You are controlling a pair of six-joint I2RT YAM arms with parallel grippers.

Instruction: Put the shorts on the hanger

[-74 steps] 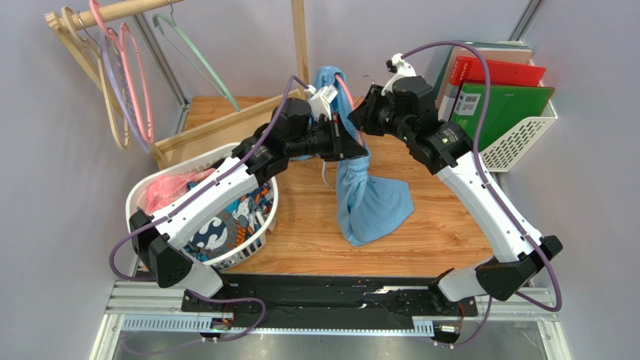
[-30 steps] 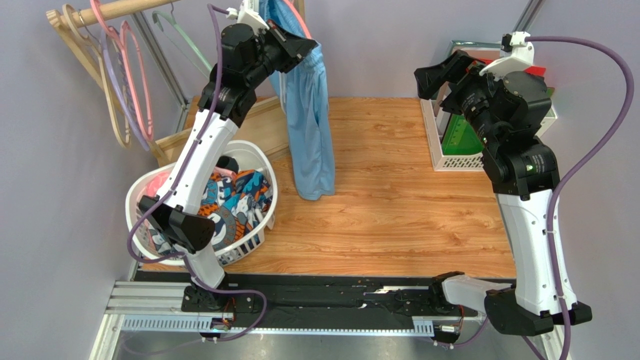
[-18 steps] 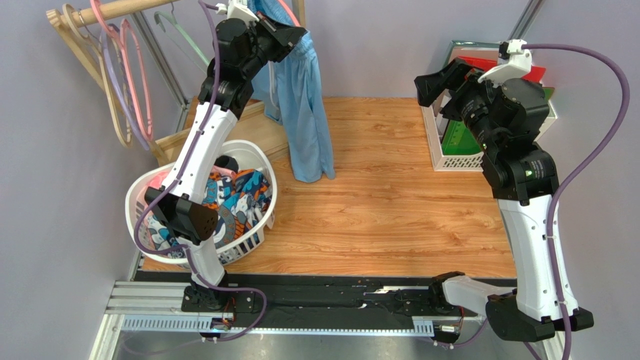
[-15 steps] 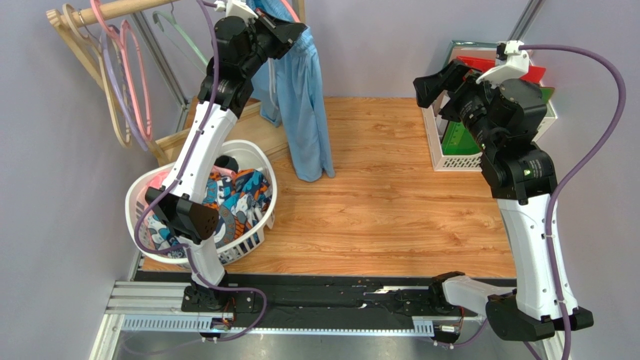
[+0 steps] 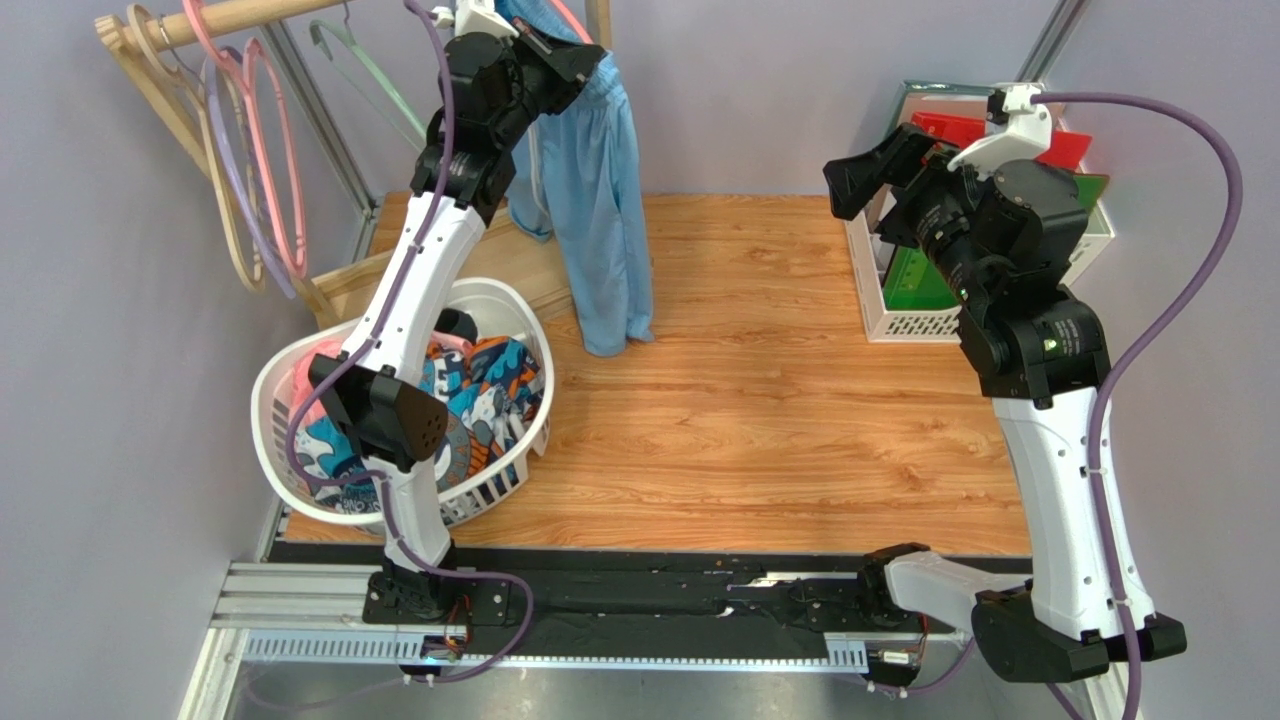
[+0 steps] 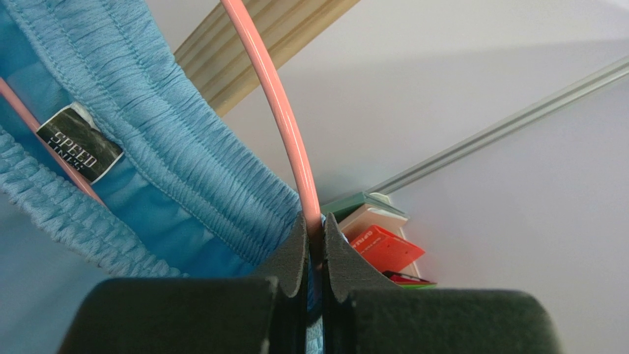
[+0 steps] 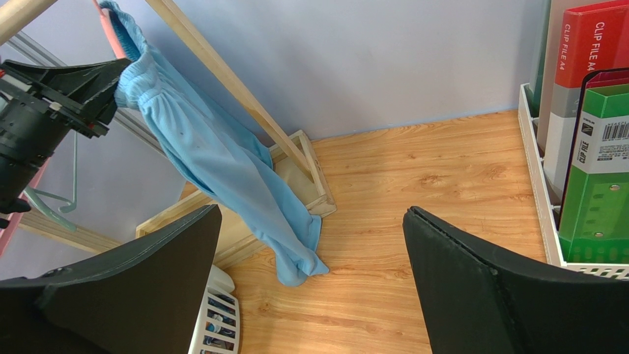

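The left gripper (image 6: 314, 232) is squeezed shut on the thin pink hanger (image 6: 277, 103). Its two black fingers pinch the rod from both sides. The light blue shorts (image 6: 170, 147) hang on that hanger right beside the fingers, with the stretchy waistband bunched up and a dark label (image 6: 79, 144) showing inside.

From above, the left gripper (image 5: 579, 68) is up high near the middle of the far side, next to a wooden post (image 5: 601, 23). The shorts (image 5: 609, 210) hang down long from there to the wooden table (image 5: 781, 405). I cannot tell if the bottom end touches it. The left arm reaches up and far, almost straight, over the white laundry basket (image 5: 271, 390).

The right gripper (image 7: 311, 214) is wide open and holds nothing. It points left toward the shorts (image 7: 221, 162), well apart from them, with a wide stretch of table between. The white file rack (image 7: 542, 206) sits just to its right. The right arm stands tall and bends at the top.
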